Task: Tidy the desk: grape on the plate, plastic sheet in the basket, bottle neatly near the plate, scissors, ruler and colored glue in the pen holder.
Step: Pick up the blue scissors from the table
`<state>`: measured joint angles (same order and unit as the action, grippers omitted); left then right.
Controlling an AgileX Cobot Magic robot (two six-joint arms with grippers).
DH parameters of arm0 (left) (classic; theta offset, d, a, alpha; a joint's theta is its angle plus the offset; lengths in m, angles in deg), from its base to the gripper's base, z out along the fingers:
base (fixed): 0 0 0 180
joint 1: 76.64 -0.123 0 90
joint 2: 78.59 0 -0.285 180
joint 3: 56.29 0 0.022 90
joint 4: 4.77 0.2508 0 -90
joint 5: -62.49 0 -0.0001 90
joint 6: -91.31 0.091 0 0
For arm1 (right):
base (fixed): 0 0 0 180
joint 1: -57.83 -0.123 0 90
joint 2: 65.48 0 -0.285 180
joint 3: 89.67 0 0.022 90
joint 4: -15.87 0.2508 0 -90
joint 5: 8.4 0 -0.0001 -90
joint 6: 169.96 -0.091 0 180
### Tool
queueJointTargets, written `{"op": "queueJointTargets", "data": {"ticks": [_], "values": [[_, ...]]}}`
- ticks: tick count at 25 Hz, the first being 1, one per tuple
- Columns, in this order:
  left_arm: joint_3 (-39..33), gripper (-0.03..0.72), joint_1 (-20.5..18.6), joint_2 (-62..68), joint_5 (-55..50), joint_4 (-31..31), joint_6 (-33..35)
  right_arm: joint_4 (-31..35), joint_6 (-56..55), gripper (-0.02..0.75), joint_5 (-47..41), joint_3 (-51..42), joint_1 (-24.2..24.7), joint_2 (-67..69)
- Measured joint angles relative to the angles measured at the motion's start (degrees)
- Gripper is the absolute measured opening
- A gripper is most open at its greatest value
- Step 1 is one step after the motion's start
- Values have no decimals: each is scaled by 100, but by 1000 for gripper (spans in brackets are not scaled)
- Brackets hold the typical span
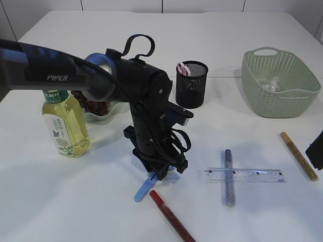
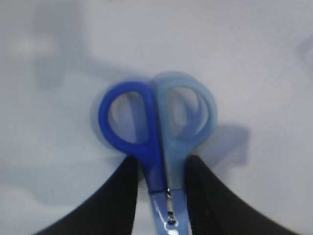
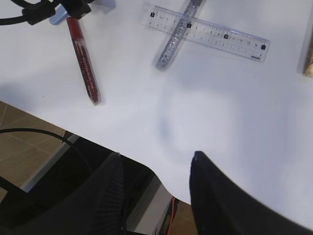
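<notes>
Blue scissors (image 1: 144, 187) lie on the white table, handles toward the back. My left gripper (image 1: 164, 171) stands over them. In the left wrist view its black fingers (image 2: 128, 178) stand open on both sides of the scissors (image 2: 156, 132) just below the handle loops. A clear ruler (image 1: 246, 175) crosses a silver glitter glue pen (image 1: 229, 176). A red glue pen (image 1: 171, 217) and a gold one (image 1: 299, 155) lie apart. The black mesh pen holder (image 1: 192, 84) stands behind. Grapes (image 1: 96, 107) sit on the plate (image 1: 101, 118) beside the bottle (image 1: 64, 123). My right gripper (image 3: 154, 156) is open and empty over the table's front edge.
The green basket (image 1: 280, 83) at the back right holds a crumpled plastic sheet (image 1: 272, 83). Something pink pokes out of the pen holder. The right wrist view shows the ruler (image 3: 210, 32), the silver pen (image 3: 173, 41) and the red pen (image 3: 85, 61).
</notes>
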<state>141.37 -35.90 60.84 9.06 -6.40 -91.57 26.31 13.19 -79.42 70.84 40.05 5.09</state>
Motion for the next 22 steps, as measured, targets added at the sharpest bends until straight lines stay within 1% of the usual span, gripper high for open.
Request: {"op": "queueJointTargets", "data": {"ticks": [7,11,15,22], "values": [[14,307,0,0,-84,-79,-75,-13,0,365,0,0,0,0],[17,313,0,5,-95,-88,-161,-13,0,364,0,0,0,0],[-140,314,0,-8,-80,-88,-271,-23,0,364,0,0,0,0],[-242,314,22,-57,-12,-88,-294,-23,0,364,0,0,0,0]]}}
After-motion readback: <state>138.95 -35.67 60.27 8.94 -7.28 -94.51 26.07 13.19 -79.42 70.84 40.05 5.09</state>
